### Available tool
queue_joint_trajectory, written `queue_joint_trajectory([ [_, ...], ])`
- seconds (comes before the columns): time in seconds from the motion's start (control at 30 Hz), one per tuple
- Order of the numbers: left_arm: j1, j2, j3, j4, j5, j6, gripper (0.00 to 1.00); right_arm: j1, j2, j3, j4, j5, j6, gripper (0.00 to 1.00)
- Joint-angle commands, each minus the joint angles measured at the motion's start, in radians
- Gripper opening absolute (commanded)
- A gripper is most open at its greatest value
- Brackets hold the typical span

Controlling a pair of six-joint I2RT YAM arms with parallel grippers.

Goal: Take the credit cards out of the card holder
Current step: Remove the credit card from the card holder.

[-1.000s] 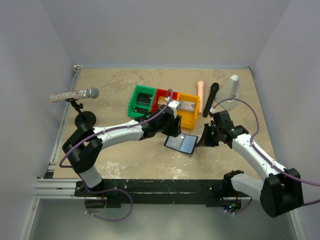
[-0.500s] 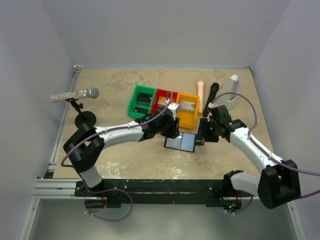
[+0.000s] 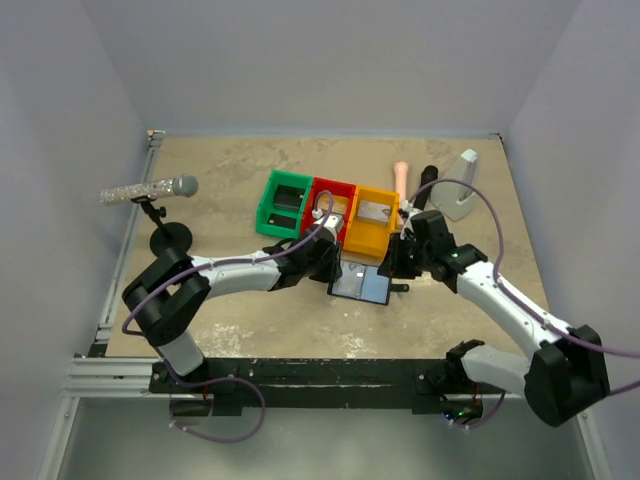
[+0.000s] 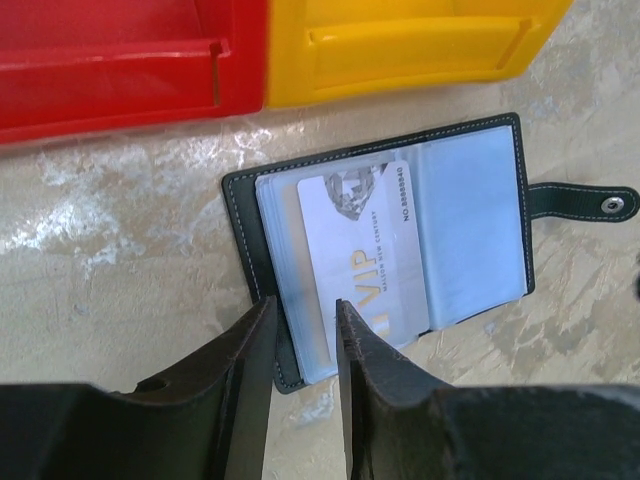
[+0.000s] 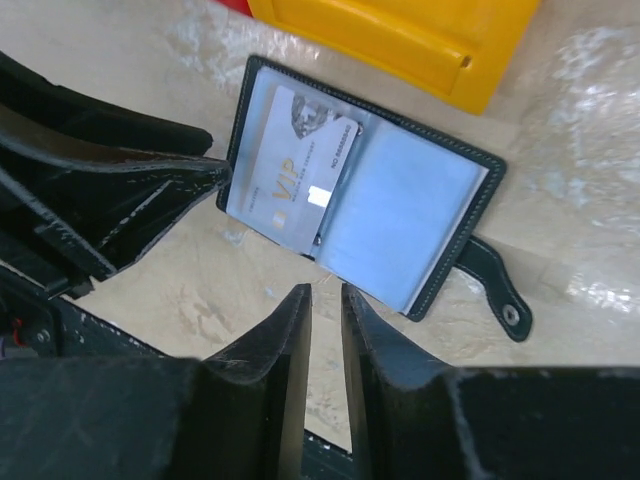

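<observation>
The card holder is lying opened flat on the mottled, stone-patterned beige table, just in front of the yellow bin and between the two grippers; its cover is showing as a black, leather-like rim with pale stitching, and its inner faces are presenting as smooth, glossy, pale grey-blue sleeves; a small black side tab with a round metal snap is projecting from its right edge onto the table; one silvery grey card, thin, rectangular, round-cornered and lettered "VIP", is sitting slightly tilted in the left leaf, reaching the centre fold; whether further cards are lying beneath it cannot be told; the left gripper, with matte black wedge-shaped fingers, is standing at the holder's left leaf, jaws a narrow gap apart, with a strip of black rim and pale sleeve showing in the gap; whether it is pinching the leaf or merely poised over it cannot be told; the right gripper is hovering close by the holder and apart from it, jaws parted by a slim slot showing only bare table, grasping nothing; the yellow bin and the adjoining red bin are showing smooth, hard, moulded plastic walls with raised front lips.
</observation>
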Motion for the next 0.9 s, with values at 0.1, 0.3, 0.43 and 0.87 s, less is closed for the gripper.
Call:
queue_joint_trajectory([
  [0.1, 0.004, -0.041, -0.042, 0.086, 0.006, -0.040, 0.34, 0.087, 0.184, 0.020, 0.156, -0.021, 0.063, 0.22],
  [0.3, 0.004, -0.007, -0.043, 0.084, 0.012, -0.062, 0.32, 0.119, 0.269, 0.018, 0.202, -0.002, 0.090, 0.31],
  [0.43, 0.004, 0.010, -0.058, 0.099, 0.026, -0.072, 0.31, 0.120, 0.289, -0.020, 0.272, -0.015, 0.136, 0.43],
  [0.87, 0.003, 0.041, -0.109, 0.124, 0.053, -0.106, 0.27, 0.119, 0.341, -0.094, 0.423, -0.025, 0.233, 0.46],
])
